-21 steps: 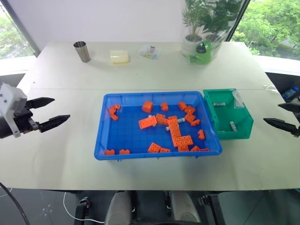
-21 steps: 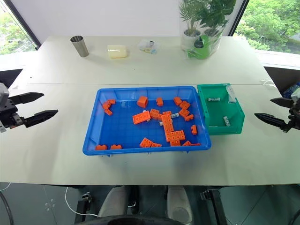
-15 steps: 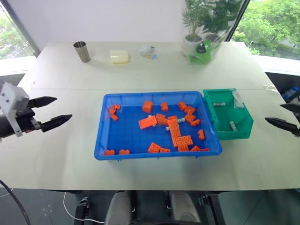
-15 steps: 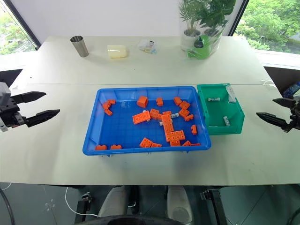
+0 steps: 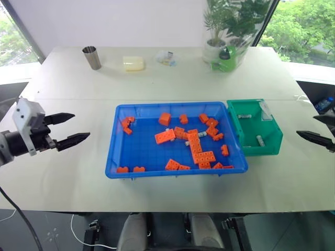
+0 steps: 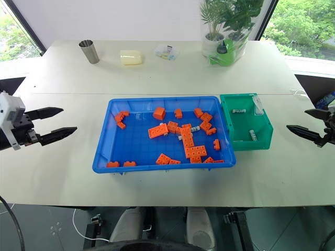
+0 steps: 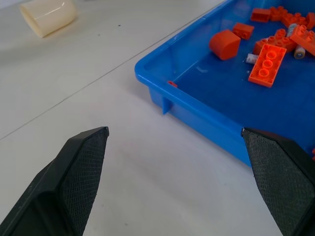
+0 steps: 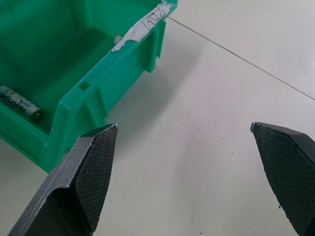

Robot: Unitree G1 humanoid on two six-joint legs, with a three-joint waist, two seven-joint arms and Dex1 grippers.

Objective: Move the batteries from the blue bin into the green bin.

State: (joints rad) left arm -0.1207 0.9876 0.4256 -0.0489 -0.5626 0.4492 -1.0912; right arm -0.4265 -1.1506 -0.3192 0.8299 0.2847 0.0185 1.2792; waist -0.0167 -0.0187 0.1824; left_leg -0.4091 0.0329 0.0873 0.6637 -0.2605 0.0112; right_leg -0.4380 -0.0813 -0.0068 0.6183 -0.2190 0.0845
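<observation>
Left gripper [image 5: 71, 128] and right gripper [image 6: 305, 124] both point inward, fingers spread wide, holding nothing.

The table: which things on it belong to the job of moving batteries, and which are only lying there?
For the job:
- batteries, some among the bricks, three already in the green bin
- blue bin
- green bin

Only lying there:
- orange bricks
- metal cup
- cream container
- clear packet
- potted plant
- green bottle

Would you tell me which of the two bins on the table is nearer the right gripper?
The green bin: it sits on the right gripper's side, while the much wider blue bin lies beyond it, toward the left gripper.
</observation>
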